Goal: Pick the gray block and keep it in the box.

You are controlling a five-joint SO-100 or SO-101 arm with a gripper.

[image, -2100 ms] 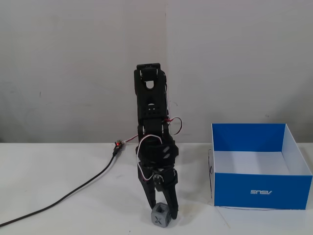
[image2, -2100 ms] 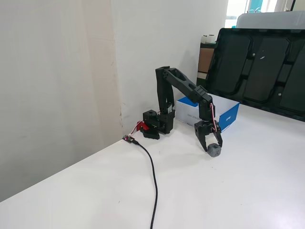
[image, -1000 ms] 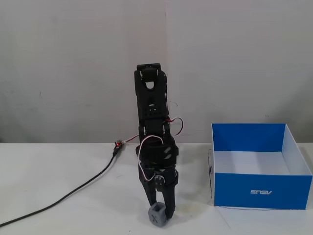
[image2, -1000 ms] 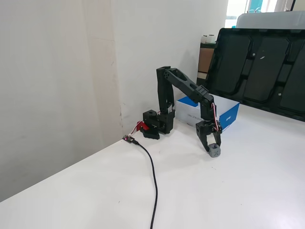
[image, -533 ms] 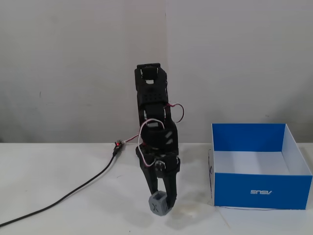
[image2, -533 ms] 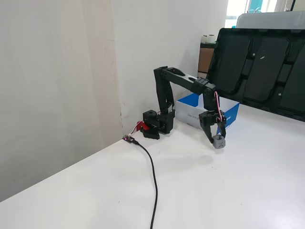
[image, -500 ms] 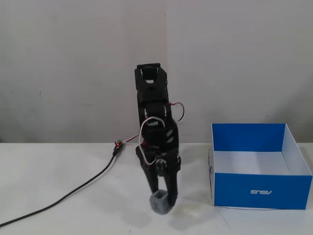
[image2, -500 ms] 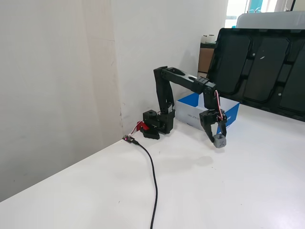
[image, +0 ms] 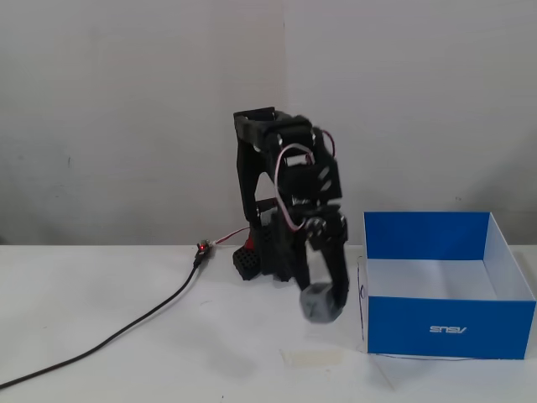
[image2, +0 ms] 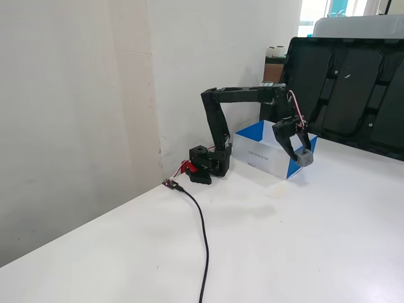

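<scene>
Small gray plastic cube [image: 320,302] pinched in black fingers [image: 338,267], lifted clear of the white counter [image: 126,336].
Hanging just left of the blue-walled cardboard box [image: 447,327] in a fixed view [image2: 303,157], outside its walls.

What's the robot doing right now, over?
Jaws shut on the gray block, lifted off the table. Block beside the box, not over it yet. Nothing in the way. Over.
</scene>
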